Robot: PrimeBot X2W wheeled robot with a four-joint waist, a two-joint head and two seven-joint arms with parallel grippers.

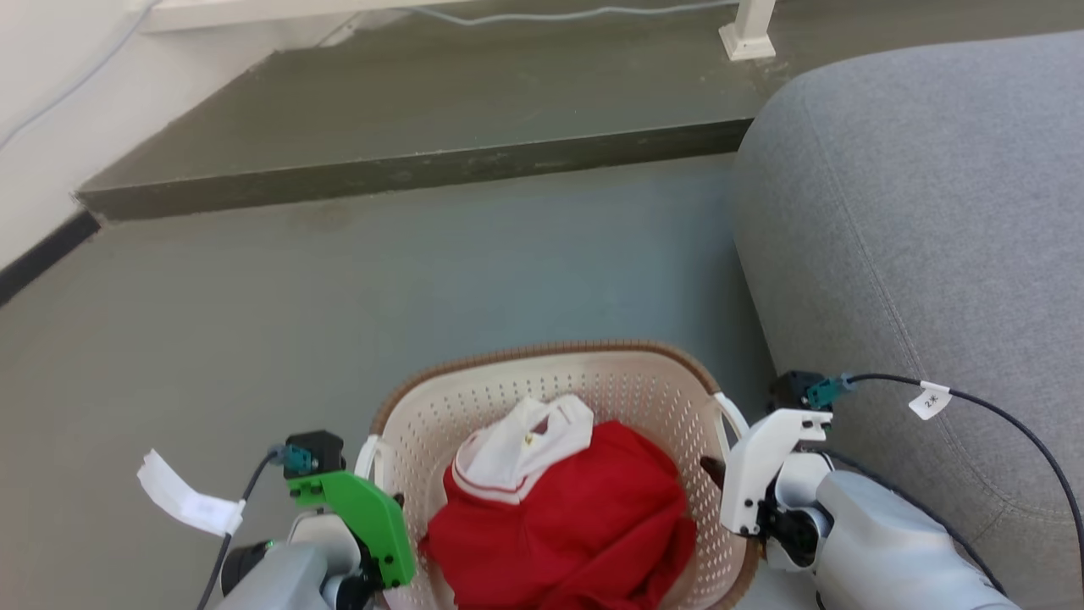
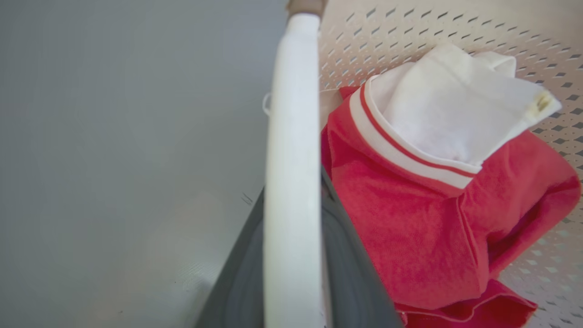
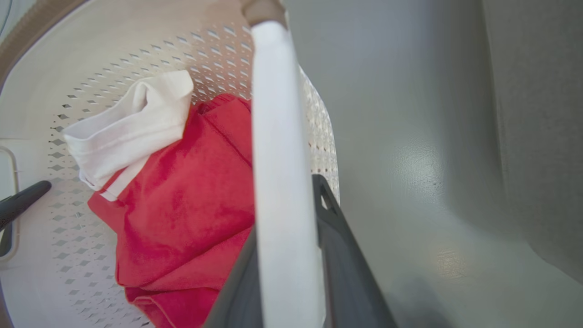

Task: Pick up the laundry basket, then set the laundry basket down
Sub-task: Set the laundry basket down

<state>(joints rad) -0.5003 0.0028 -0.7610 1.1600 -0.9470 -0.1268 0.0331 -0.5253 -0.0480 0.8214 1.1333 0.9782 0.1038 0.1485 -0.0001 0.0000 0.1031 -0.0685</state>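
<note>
Left end effector on laundry basket

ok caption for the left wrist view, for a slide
Left pincer clamped on the white handle of the laundry basket, red-and-white garment inside, grey floor beside.

Laundry basket near rim cut off; blurred handle partly hides left hand.

Grey smooth floor; dark raised step at back, white post foot and cable on it; grey sofa right; laundry basket beside sofa, floor contact unclear
</note>
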